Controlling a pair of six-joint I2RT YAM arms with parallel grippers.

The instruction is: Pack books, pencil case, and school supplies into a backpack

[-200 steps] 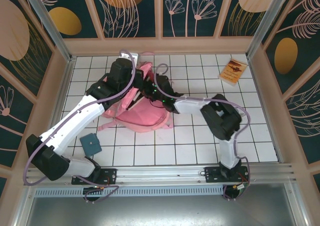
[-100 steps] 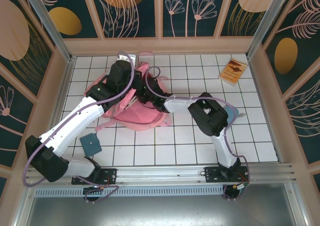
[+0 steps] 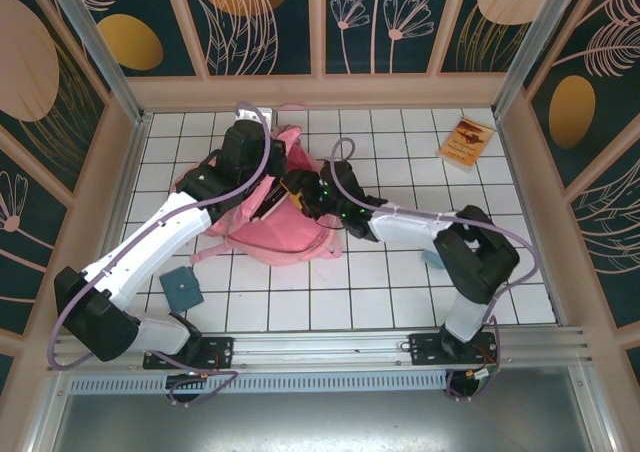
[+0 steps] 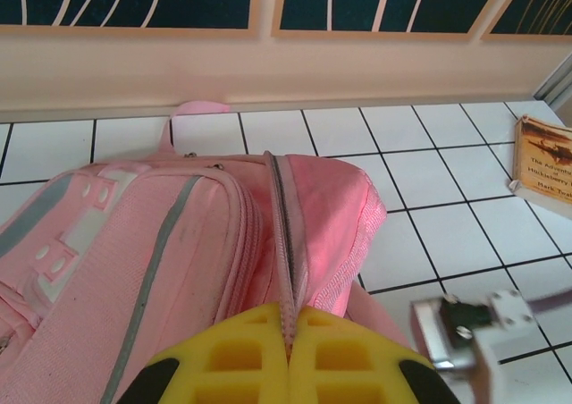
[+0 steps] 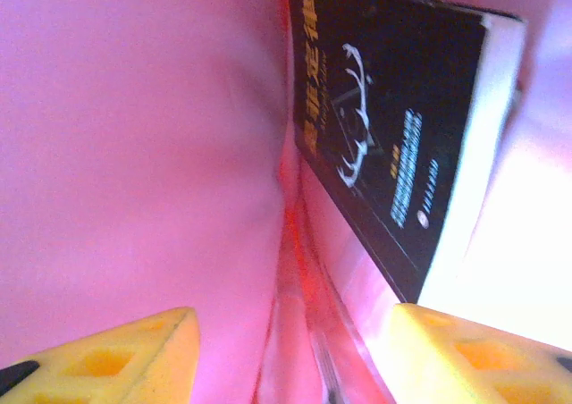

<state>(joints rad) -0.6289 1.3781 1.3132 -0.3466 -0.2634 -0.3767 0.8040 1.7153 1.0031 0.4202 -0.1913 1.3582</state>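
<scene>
The pink backpack lies at the table's middle left, its top toward the back wall. My left gripper is shut on the backpack's zipper edge, the yellow pads pinching it. My right gripper is inside the backpack's mouth and stands open, nothing between its fingers. The large black book with the yellow title leans against the pink lining ahead and to the right, free of the jaws. The orange-brown booklet lies at the back right. A bit of blue-teal, perhaps the pencil case, peeks from behind the right arm.
A small dark flat square lies near the left arm's base. The right arm bends over the table's right half. The wooden back wall stands close behind the backpack. White tiles between backpack and booklet are bare.
The right arm's elbow has swung out to the right and nearer the front. Its gripper stays at the backpack's mouth and has opened. The left arm has barely moved.
</scene>
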